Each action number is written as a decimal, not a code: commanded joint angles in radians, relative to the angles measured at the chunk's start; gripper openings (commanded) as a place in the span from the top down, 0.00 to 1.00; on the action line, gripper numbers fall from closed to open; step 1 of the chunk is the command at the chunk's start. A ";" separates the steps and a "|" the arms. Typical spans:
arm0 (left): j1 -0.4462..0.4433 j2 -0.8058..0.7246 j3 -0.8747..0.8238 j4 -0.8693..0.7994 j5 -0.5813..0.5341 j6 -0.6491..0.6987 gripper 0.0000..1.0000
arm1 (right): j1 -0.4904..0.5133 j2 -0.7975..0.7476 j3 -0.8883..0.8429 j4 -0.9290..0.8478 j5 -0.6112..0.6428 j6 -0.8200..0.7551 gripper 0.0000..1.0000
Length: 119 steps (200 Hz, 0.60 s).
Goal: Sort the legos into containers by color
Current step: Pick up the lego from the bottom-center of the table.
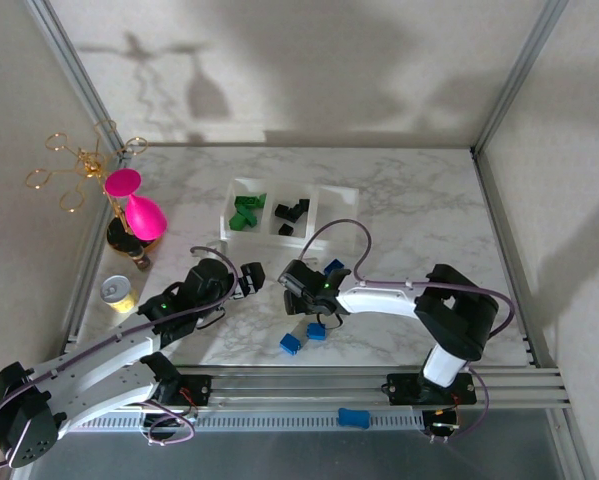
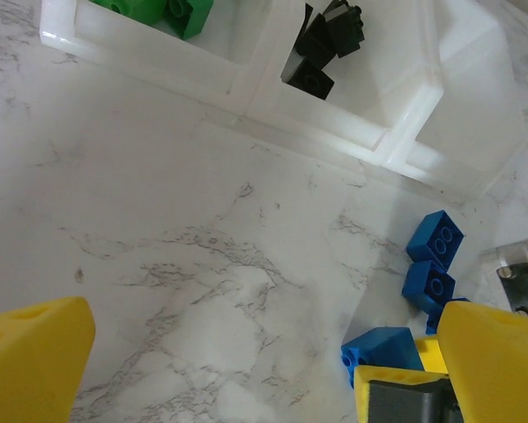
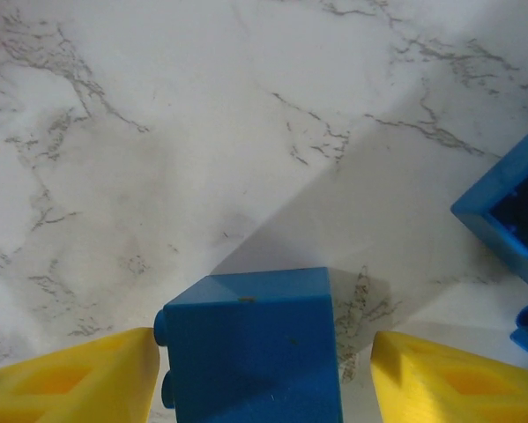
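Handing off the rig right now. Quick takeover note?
The left end effector is open and empty, above the table near the tray.
The right end effector is open around a blue lego, gap on one side, no grip yet.
Done: green legos in the left compartment, black legos in the middle compartment.
Left: the right compartment is empty; other blue legos lie loose on the table.

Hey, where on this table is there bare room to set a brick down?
Bare marble between the tray and the right edge, plus the tray's empty right compartment. Crowded in front of the tray, around the loose blue bricks.
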 commanded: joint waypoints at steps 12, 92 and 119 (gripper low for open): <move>-0.005 -0.028 -0.023 -0.012 -0.036 -0.023 0.00 | 0.012 0.036 0.046 -0.040 0.040 -0.058 0.42; -0.005 -0.032 -0.003 -0.017 -0.029 -0.024 0.00 | 0.015 -0.044 0.008 -0.007 0.063 -0.078 0.59; -0.005 -0.031 0.015 -0.023 -0.020 -0.021 0.00 | 0.004 -0.110 -0.002 -0.009 0.058 -0.076 0.59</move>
